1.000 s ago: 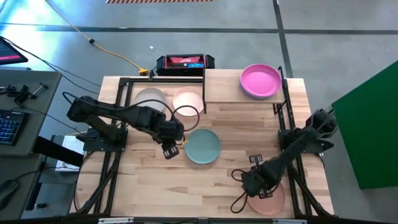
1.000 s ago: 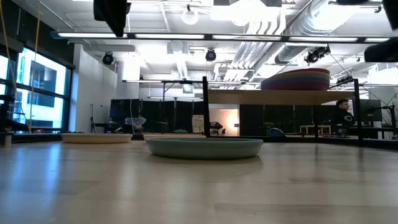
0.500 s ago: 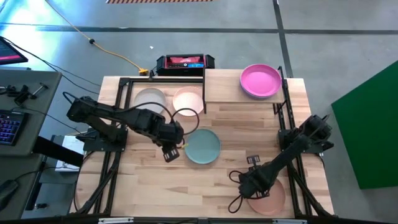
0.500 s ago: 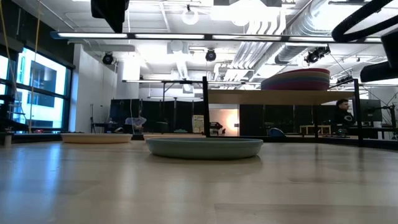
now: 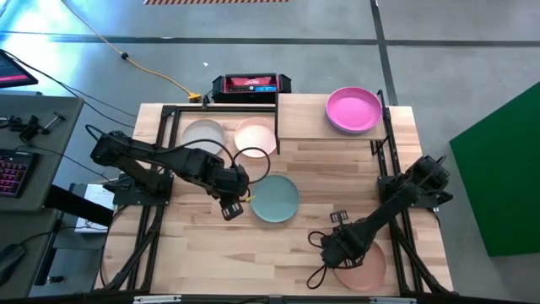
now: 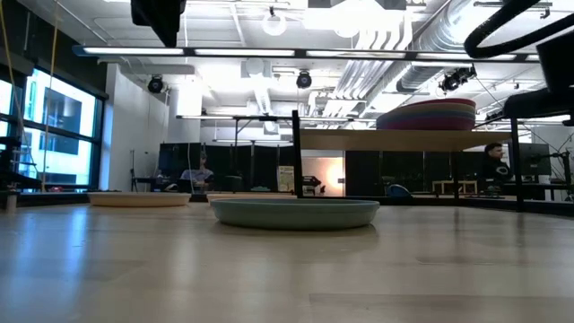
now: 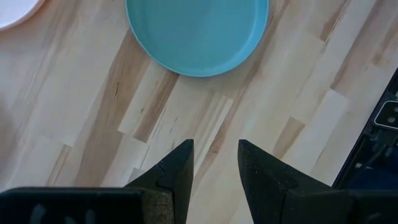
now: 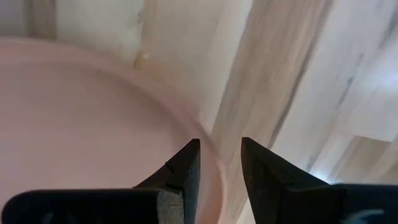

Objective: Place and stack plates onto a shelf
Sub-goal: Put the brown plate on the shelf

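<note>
Table (image 5: pixel 295 245): light wood planks, pale and darker strips side by side; black frame rails along both sides.
My left claw (image 5: pixel 228 205): over the table just left of the teal plate (image 5: pixel 275 198), fingers parted with a narrow gap, nothing between them. In my left wrist view (image 7: pixel 214 171) the teal plate (image 7: pixel 198 34) lies ahead on bare wood, clear of my fingertips.
My right claw (image 5: pixel 339 247): at the near right corner, over the edge of the pink plate (image 5: pixel 364 268). In my right wrist view (image 8: pixel 219 163) the fingers stand slightly apart with the pink plate's (image 8: pixel 81 118) rim passing between them — whether they touch it, I cannot tell.
Shelf (image 5: pixel 304 118): raised board at the far edge, right of centre; seen level in the low view (image 6: pixel 395 139) on black legs.
Stack (image 6: pixel 426 115): on the shelf's right end, magenta plate (image 5: pixel 353 110) on top, purple and other rims below it.
White plate (image 5: pixel 203 135): far left of the table.
Cream plate (image 5: pixel 256 135): just right of the white one, a dark cable loop over its near edge.
Black box (image 5: pixel 251 84): on the floor behind the table, red and blue on top.
Floor: grey concrete, a yellow cable (image 5: pixel 143 63) running across it.
Room: ceiling light strips, white ducts, tall windows at left — a person (image 6: pixel 495 166) far off at right.
Desk (image 5: pixel 25 143): left of the table, keyboard on it.
Green panel (image 5: pixel 506 177): right of the table.
</note>
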`<action>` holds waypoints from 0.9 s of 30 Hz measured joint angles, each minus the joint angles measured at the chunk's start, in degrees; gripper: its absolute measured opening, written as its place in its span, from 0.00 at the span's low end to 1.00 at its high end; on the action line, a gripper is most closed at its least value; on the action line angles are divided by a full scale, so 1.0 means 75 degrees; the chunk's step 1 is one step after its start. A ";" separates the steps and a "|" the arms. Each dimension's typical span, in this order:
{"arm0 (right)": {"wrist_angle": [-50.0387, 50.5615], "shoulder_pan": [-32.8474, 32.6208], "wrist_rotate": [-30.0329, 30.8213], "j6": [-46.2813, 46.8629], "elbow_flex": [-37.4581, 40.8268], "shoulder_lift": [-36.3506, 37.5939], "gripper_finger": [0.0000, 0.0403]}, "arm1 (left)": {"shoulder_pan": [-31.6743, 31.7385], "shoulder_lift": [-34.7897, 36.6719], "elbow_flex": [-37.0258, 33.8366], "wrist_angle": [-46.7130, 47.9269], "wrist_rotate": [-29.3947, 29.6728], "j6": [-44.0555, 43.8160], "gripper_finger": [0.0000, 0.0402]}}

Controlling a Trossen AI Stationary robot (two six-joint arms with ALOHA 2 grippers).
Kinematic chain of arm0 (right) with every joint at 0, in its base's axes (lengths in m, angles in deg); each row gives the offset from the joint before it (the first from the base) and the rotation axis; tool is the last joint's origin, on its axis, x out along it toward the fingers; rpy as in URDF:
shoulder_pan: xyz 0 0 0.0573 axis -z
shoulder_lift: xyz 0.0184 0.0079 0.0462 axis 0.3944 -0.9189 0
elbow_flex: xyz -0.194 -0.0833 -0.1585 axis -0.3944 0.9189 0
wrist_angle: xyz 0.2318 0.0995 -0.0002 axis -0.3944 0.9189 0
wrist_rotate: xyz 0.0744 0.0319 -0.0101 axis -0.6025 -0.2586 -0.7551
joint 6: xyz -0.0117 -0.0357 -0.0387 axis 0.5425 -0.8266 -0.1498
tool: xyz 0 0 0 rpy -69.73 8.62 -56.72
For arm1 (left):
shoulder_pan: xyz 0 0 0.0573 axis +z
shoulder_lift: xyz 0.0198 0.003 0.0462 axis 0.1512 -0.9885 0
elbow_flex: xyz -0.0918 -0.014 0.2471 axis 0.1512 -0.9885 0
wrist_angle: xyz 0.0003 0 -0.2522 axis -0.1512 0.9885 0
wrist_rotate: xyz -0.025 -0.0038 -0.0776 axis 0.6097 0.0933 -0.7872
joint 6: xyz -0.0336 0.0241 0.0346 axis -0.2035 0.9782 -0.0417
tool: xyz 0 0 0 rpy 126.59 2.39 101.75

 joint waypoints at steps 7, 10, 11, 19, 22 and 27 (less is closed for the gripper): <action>0.0011 0.0016 -0.0262 0.0120 0.0003 0.0000 0.23 | -0.0003 0.0000 0.0000 0.0003 -0.0001 0.0256 0.29; 0.0011 0.0116 -0.0170 0.0177 0.0003 -0.0033 0.23 | -0.0006 0.0000 0.0000 0.0002 -0.0001 0.0424 0.29; 0.0014 0.0153 -0.0164 0.0205 0.0006 -0.0048 0.23 | -0.0006 0.0000 0.0000 0.0003 -0.0001 0.0480 0.29; 0.0002 0.0335 -0.0355 0.0175 0.0006 -0.0090 0.23 | -0.0058 0.0000 0.0000 0.0002 -0.0006 0.0762 0.29; 0.0048 0.0335 -0.0497 0.0181 0.0006 -0.0090 0.23 | -0.0092 0.0000 0.0000 0.0000 -0.0004 0.0766 0.29; 0.0147 0.0335 -0.0583 0.0237 0.0006 -0.0090 0.23 | -0.0252 0.0000 0.0000 -0.0013 -0.0009 0.0632 0.29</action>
